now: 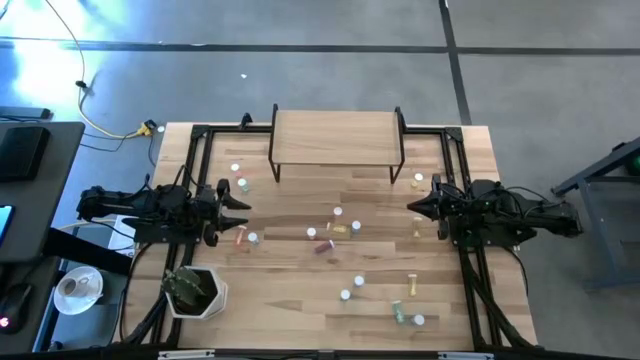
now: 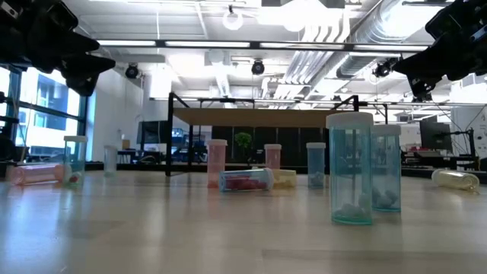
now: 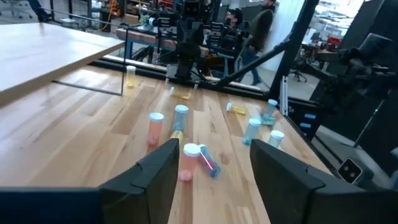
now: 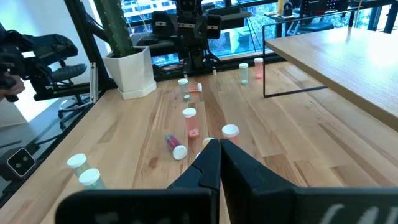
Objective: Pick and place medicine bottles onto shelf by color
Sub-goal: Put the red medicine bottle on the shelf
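Several small white-capped medicine bottles lie and stand across the middle of the wooden table (image 1: 300,320). Among them are a pink one (image 1: 240,235), a red one lying down (image 1: 325,245), yellow ones (image 1: 411,283) and teal ones (image 2: 350,175). The shelf (image 1: 335,135), a light-wood board on black legs, stands at the far edge with nothing on it. My left gripper (image 3: 214,180) hangs open above the table's left side (image 1: 240,205), pointing right. My right gripper (image 4: 219,152) is shut above the right side (image 1: 412,207), pointing left. Neither gripper holds anything.
A white pot with a green plant (image 1: 195,292) stands at the near left corner. Black frame rails (image 1: 470,270) run along the table's left and right sides. A person (image 3: 258,31) walks in the room beyond the table.
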### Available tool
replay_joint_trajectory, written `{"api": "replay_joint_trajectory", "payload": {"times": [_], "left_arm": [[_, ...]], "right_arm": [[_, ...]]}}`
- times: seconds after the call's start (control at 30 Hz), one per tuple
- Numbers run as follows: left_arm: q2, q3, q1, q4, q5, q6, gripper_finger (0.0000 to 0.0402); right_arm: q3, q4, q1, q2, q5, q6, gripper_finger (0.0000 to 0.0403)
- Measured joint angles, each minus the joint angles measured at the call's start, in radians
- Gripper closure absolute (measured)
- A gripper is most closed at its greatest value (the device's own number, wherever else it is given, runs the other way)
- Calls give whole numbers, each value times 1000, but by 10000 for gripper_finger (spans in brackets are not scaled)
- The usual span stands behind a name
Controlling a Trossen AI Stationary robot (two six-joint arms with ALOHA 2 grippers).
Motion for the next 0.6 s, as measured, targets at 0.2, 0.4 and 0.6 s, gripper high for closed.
{"api": "replay_joint_trajectory", "payload": {"times": [0.2,0.4,0.6], "left_arm": [[0,0,0,93,0,-106,213],[19,0,0,418,-11,-86,211],[128,1,0,605,-82,51,211]], "right_arm": [[0,0,0,0,0,0,402],[0,0,0,0,0,0,402],[0,0,0,0,0,0,402]]}}
